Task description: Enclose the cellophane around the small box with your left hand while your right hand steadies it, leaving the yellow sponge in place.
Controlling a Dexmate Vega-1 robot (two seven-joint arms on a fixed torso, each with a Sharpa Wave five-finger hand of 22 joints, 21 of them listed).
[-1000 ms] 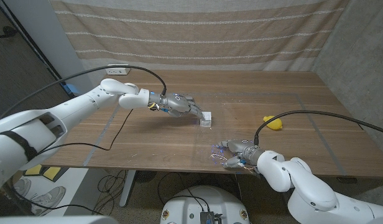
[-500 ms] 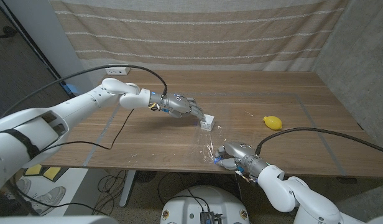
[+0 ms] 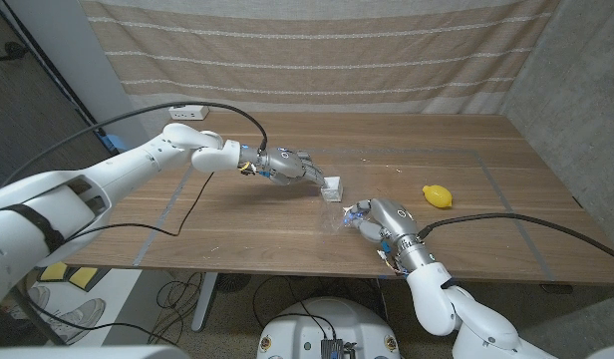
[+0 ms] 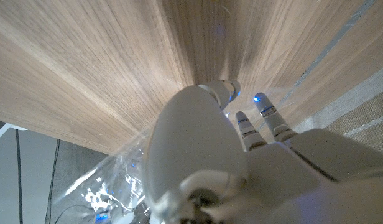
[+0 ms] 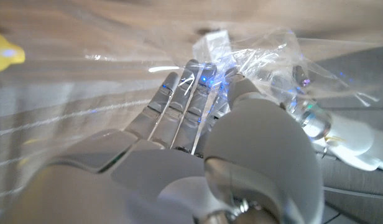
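A small white box point(image 3: 333, 187) sat near the middle of the wooden worktop point(image 3: 237, 214), with the left robot hand point(image 3: 290, 167) reaching in from the left, its fingertips point(image 3: 320, 178) touching or all but touching the box's left side. From the head view it was hard to tell whether that hand actually gripped the box; its fingers looked extended and close together rather than wrapped around anything.

The right robot hand point(image 3: 372, 216) lay just to the near right of the box, at a crumpled sheet of clear cellophane point(image 3: 339, 215) that spread across the worktop between the hand and the box. In the right wrist view the cellophane point(image 5: 275, 59) bunched over the fingers point(image 5: 191, 93) of that right robot hand point(image 5: 198, 130), which stretched side by side toward the box point(image 5: 213, 43), and the film appeared to be caught against them.

The yellow sponge point(image 3: 437, 195) lay well apart on the right side of the worktop, clear of both hands. In the left wrist view the left robot hand point(image 4: 241, 143) pointed along the wood grain, with a corner of glinting cellophane point(image 4: 107, 186) beside it.
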